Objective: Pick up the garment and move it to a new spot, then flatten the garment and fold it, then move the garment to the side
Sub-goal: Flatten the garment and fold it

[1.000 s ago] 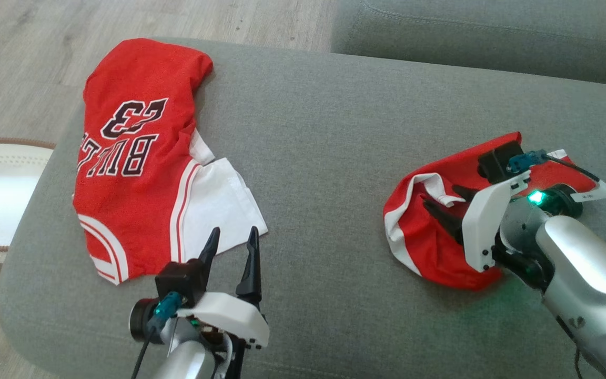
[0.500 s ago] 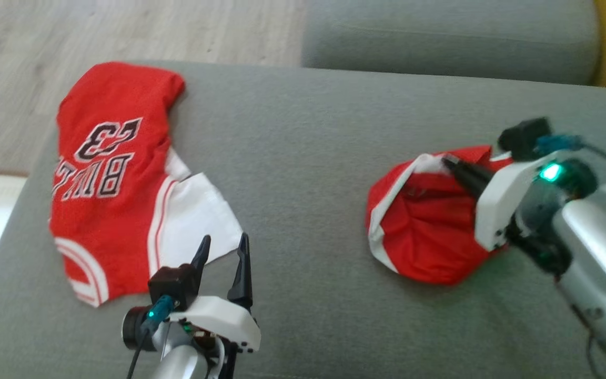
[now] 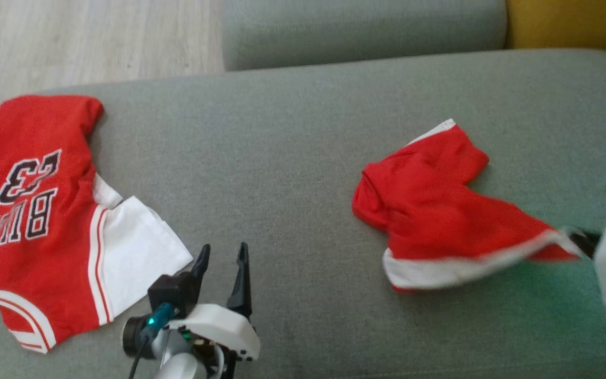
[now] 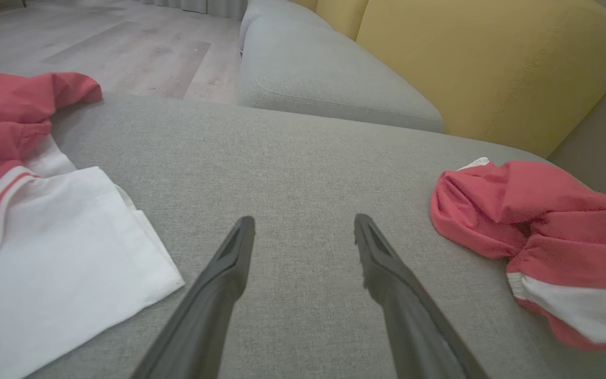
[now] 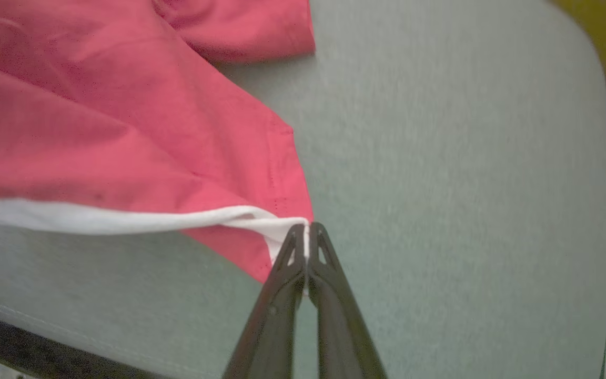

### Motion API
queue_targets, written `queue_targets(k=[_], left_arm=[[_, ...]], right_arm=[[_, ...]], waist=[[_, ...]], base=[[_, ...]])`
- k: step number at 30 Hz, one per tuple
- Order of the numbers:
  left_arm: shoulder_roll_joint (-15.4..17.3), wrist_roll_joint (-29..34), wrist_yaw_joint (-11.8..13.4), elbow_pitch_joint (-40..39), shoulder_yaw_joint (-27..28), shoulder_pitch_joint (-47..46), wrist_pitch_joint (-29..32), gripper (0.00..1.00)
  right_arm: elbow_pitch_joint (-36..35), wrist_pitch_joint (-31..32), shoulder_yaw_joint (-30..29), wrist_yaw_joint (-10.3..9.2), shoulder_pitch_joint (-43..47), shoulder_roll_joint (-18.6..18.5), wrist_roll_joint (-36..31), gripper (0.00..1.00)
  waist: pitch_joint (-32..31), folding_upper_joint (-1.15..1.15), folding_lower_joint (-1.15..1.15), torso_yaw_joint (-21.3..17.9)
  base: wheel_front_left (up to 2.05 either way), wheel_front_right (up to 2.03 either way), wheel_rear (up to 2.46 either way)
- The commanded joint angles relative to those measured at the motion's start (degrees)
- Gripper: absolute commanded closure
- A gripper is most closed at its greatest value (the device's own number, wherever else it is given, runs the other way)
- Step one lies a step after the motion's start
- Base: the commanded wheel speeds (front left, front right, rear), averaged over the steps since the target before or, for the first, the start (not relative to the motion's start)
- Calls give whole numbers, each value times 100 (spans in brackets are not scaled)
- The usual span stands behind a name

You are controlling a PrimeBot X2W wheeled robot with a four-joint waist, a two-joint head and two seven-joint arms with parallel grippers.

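- The right gripper has its fingers pressed together on the white hem of the red garment.
- One corner of the garment is stretched toward this gripper. The rest lies crumpled on the right part of the grey sofa cushion.
- The left gripper is spread wide and holds nothing.
- I judge that only the pick-up has begun. Moving, flattening, folding and putting aside are left.
- The jersey on the left shows "23" and "BUL", upside down.
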Motion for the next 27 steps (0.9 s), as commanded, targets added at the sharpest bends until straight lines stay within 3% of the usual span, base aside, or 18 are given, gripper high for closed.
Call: queue_targets(k=[1, 8, 9, 10, 18, 22, 26, 27], left_arm=[[-13, 1, -8, -177, 134, -351, -70, 0], [-13, 8, 9, -90, 86, -506, -70, 0], [-13, 5, 8, -80, 89, -508, -70, 0], [-13, -1, 7, -70, 90, -508, -70, 0], [5, 21, -68, 5, 170, -499, -70, 0], [61, 32, -113, 22, 240, -443, -70, 0], [117, -57, -334, -22, 207, -493, -16, 0], [117, -57, -334, -22, 207, -493, -16, 0]], right_arm=[[-22, 149, -224, -4, 23, -291, -135, 100], [426, 448, -962, -4, 393, -138, -883, 100], [434, 413, -1080, -4, 391, -55, -998, 77], [449, 345, -1210, -4, 380, 46, -1108, 0], [-166, -202, -2003, -4, 518, 890, -1240, 0], [-963, -805, -2563, -4, 687, 1371, -1498, 0], [-1566, -1716, -3003, -4, 933, 2141, -1768, 0], [-1566, -1716, -3003, -4, 933, 2141, -1768, 0]], waist=[[115, 0, 0, -30], [251, 0, 0, 136], [250, 0, 0, 144], [246, 0, 0, 149], [-6, 0, 0, 20], [-141, 0, 0, -148], [-164, 0, 0, -339], [-164, 0, 0, -339]], base=[[0, 0, 0], [0, 0, 0], [0, 0, 0], [0, 0, 0], [0, 0, 0], [0, 0, 0], [0, 0, 0], [0, 0, 0]])
